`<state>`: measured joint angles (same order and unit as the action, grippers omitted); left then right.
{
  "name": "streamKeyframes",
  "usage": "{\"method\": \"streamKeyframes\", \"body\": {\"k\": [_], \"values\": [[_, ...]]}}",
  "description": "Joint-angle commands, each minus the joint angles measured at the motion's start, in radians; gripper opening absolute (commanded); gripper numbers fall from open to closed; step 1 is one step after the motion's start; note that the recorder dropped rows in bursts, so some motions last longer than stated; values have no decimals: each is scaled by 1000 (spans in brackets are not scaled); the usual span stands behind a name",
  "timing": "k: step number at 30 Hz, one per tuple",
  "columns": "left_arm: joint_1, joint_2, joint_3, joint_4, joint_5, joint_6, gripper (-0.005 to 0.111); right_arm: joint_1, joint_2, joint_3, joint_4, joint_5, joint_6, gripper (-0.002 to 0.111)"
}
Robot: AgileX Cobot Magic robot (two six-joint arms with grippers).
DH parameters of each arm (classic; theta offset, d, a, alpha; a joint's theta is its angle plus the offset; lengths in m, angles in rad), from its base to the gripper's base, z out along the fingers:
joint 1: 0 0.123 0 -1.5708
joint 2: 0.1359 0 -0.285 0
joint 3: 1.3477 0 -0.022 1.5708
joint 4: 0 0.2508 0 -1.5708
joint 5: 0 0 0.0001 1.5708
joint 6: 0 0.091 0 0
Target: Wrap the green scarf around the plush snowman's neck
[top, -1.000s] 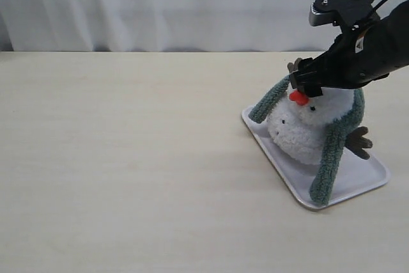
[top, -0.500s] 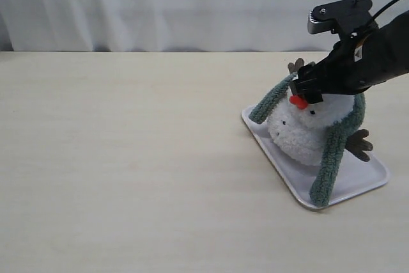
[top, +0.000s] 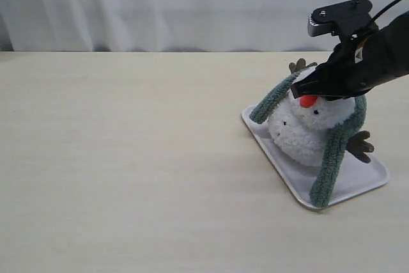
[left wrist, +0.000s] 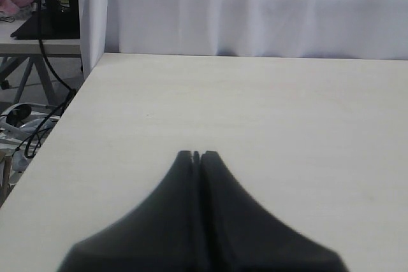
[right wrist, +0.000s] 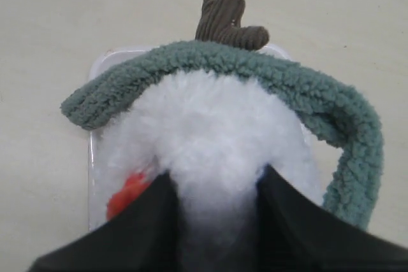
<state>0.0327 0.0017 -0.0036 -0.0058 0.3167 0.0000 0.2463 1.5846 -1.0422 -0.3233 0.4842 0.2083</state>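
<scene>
- Since half a second ago the right gripper (top: 317,87) has closed on the plush snowman's head, and the head has shifted: its orange nose (top: 308,101) now sits further right.
- Exterior view: the white tray (top: 291,180) is on the right side of the table (top: 128,158), and the snowman sits in it, leaning. The fuzzy grey-green green scarf (top: 330,161) runs behind its head. One end hangs down the front to the tray's near rim and the other trails off to the left. The ends aren't crossed. A brown twig arm (top: 360,145) pokes out on the right.
- Left wrist view: the left gripper (left wrist: 196,155) has its fingers pressed together, holding nothing, over bare table.
- Right wrist view: the right gripper's fingers are clamped on either side of the snowman's white head fluff, and the scarf arches round behind it.
</scene>
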Motion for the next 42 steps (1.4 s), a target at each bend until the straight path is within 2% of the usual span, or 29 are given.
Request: {"method": "streamKeyframes", "body": {"k": [1,3,10,16,22,33,36,38,40,42], "values": [[1,-2,4,-4,-9,0,0,0,6,9,55,21,-131,4],[1,-2,4,-4,-9,0,0,0,6,9,126,21,-256,4],[1,-2,4,-4,-9,0,0,0,6,9,453,26,-907,4],[1,-2,4,-4,-9,0,0,0,-5,9,541,94,-1397,4],[1,-2,4,-4,-9,0,0,0,-13,9,558,184,-1788,4],[1,-2,4,-4,-9,0,0,0,-20,9,573,89,-1763,4],[1,-2,4,-4,-9,0,0,0,-22,9,573,78,-1754,8],[1,-2,4,-4,-9,0,0,0,-26,9,573,58,-1706,21],[1,-2,4,-4,-9,0,0,0,-28,9,573,59,-1703,47],[1,-2,4,-4,-9,0,0,0,-37,9,573,53,-1683,63]]}}
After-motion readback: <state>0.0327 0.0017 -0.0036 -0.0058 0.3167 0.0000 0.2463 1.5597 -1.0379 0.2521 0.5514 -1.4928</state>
